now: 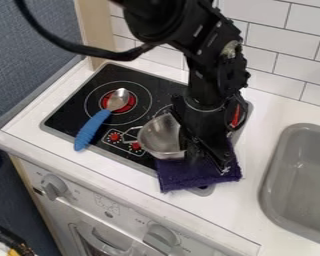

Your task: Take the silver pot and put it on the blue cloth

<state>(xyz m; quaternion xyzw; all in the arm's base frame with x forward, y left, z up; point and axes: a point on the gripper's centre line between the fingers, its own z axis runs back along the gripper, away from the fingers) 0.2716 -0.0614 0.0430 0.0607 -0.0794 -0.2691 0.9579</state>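
A hand could slip in low from the near side, over the white counter (189, 215) in front of the purple cloth (199, 175). There's another way in on the right, along the strip between cloth and sink (276, 200). Coming from the far side looks awkward to me: the black arm (206, 75) hangs there, the gripper (206, 159) over the cloth, with the tiled wall (279, 37) behind. On the left, the silver pot (161, 137) crowds the gripper, and its handle points towards the blue-handled spoon (92, 129), leaving a narrow gap. A cable (72, 48) loops overhead at far left.
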